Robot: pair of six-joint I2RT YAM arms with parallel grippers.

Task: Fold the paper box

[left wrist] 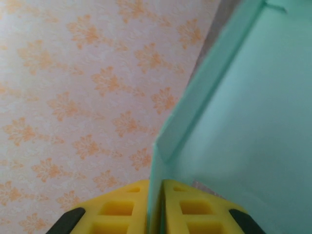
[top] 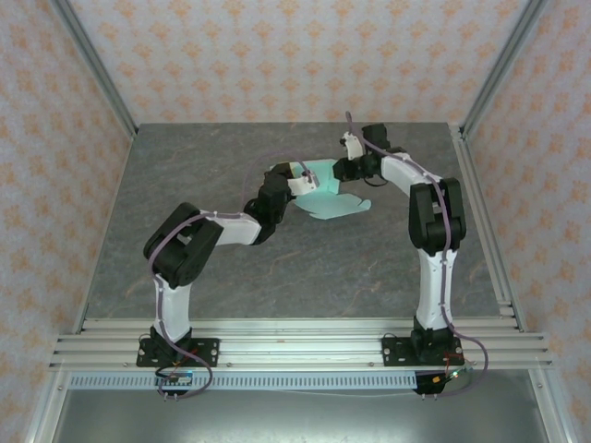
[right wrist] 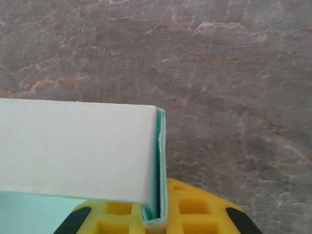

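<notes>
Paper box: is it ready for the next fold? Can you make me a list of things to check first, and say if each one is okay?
1. Left pincer pinches an edge of the paper box: ok.
2. Right pincer pinches a folded-up wall of the box: ok.
3. A side wall stands up from the bottom panel, as the left wrist view shows: ok.
4. All tabs folded in: not ok. A rounded tab lies flat on the table.
5. Card free of tears where the pincers bite: cannot tell, the yellow fingers cover it.
</notes>
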